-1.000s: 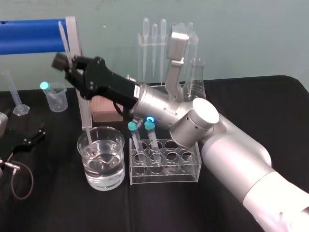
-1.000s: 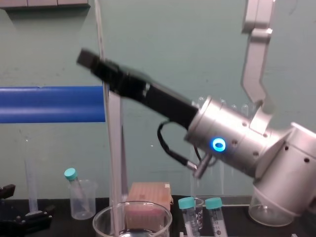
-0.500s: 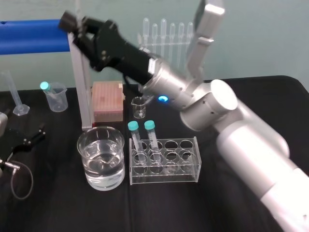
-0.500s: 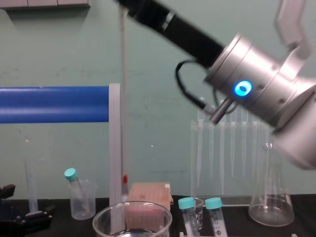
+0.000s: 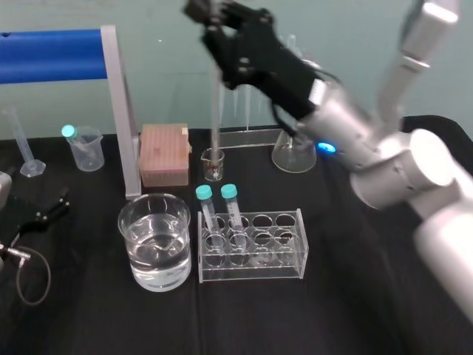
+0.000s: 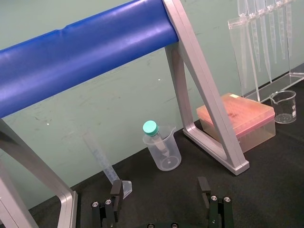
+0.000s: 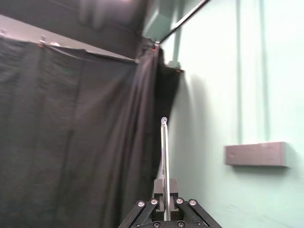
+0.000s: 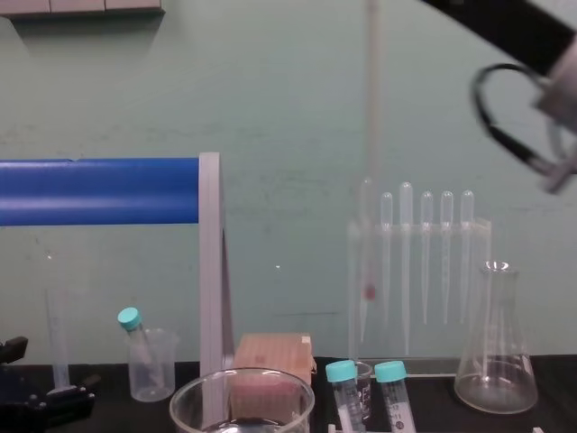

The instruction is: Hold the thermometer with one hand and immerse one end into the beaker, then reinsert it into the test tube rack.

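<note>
My right gripper (image 5: pixel 211 18) is high above the table's back, shut on the top part of the thermometer (image 5: pixel 215 96). The thin glass rod hangs straight down, clear of everything. In the chest view the thermometer (image 8: pixel 370 135) ends in a red tip well above the table. The right wrist view shows the thermometer (image 7: pixel 164 152) clamped between the fingers (image 7: pixel 158 187). The beaker (image 5: pixel 155 240), with water in it, stands left of the test tube rack (image 5: pixel 251 266), which holds two teal-capped tubes. My left gripper (image 6: pixel 160 190) rests open on the table at the far left.
A pink tip box (image 5: pixel 164 154), a small glass beaker (image 5: pixel 213 164) and a conical flask (image 5: pixel 293 151) stand behind the rack. A pipette stand (image 8: pixel 424 244) is at the back. A blue bar on a grey frame (image 5: pixel 118 111) and a small plastic beaker (image 5: pixel 85 148) are on the left.
My right arm has lifted the thermometer out of the beaker and carried it up and to the right, so it now hangs behind the rack. The left arm has not moved.
</note>
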Controlling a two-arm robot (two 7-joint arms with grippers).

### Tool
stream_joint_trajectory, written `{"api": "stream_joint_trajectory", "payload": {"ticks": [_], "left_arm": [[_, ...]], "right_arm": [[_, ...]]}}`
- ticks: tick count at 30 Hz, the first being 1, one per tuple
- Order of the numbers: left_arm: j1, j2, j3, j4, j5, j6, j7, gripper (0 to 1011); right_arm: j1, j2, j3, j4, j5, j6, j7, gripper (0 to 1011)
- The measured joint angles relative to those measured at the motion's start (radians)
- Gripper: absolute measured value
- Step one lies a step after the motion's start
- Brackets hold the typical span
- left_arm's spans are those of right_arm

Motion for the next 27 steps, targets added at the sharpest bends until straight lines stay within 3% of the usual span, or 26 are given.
{"api": "stream_joint_trajectory", "payload": {"ticks": [5, 13, 19, 27], "left_arm": [[0.000, 0.000, 0.000, 0.000, 0.000, 0.000, 0.000, 1008], [0.000, 0.000, 0.000, 0.000, 0.000, 0.000, 0.000, 1008], [0.000, 0.000, 0.000, 0.000, 0.000, 0.000, 0.000, 1008], [0.000, 0.000, 0.000, 0.000, 0.000, 0.000, 0.000, 1008]], "right_arm": [[-0.093, 0.072, 0.063, -0.080, -0.026, 0.009, -0.068, 55], [-0.189, 0.122, 0.131, -0.115, -0.038, 0.022, -0.110, 55], [-0.222, 0.122, 0.154, -0.092, -0.030, 0.026, -0.109, 55], [-0.214, 0.108, 0.151, -0.028, -0.027, 0.035, -0.088, 55]]}}
